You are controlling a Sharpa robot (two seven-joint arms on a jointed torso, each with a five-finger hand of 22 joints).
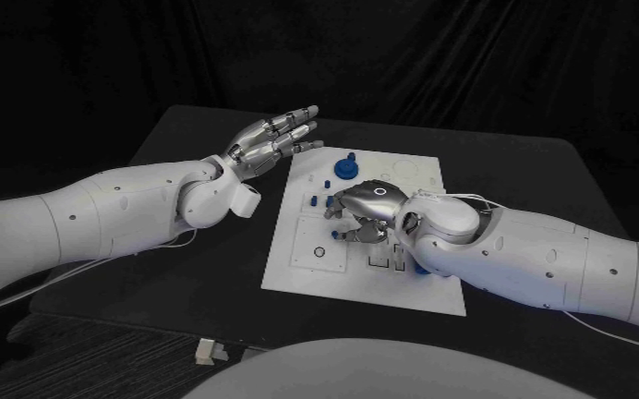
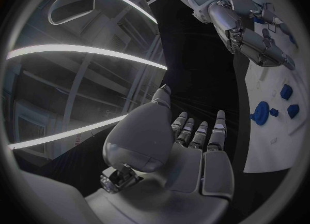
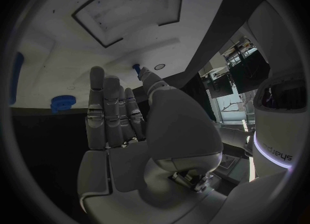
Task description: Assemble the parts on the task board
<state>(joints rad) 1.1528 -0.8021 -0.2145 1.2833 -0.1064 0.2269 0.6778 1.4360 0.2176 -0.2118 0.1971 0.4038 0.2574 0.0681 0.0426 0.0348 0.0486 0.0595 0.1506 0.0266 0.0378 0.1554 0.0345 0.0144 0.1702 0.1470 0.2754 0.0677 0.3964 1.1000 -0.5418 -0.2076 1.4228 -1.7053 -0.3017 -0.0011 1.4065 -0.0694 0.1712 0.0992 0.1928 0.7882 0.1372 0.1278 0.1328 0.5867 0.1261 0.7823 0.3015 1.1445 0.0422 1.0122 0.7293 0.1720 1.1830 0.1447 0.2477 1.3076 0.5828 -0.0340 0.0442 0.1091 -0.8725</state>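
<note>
Left hand raised above the black surface, just beside the far left corner of the task board. Fingers stretched out and slightly apart, nothing between them; same in the left wrist view, where the left hand shows a bare palm and straight fingers.

Right hand low over the middle of the task board, back of the hand upward, fingers bent down toward the white plate. From the right wrist view, right hand with fingers laid side by side and nearly straight, thumb out to the side, holding nothing. Thumb tip close to a small blue peg standing on the board; touching or not, cannot tell. Also seen from the left wrist camera: right hand pointing fingers down at the board.

Round blue part upright near the far edge of the board, between the 2 hands, apart from both. Same round blue part in the left wrist view and again in the right wrist view, near the board's edge. Small blue pieces on the board just beside the round part, on the side nearer the robot, close to the right hand's fingertips. Rectangular recess in the board on the robot's side of the right hand.
</note>
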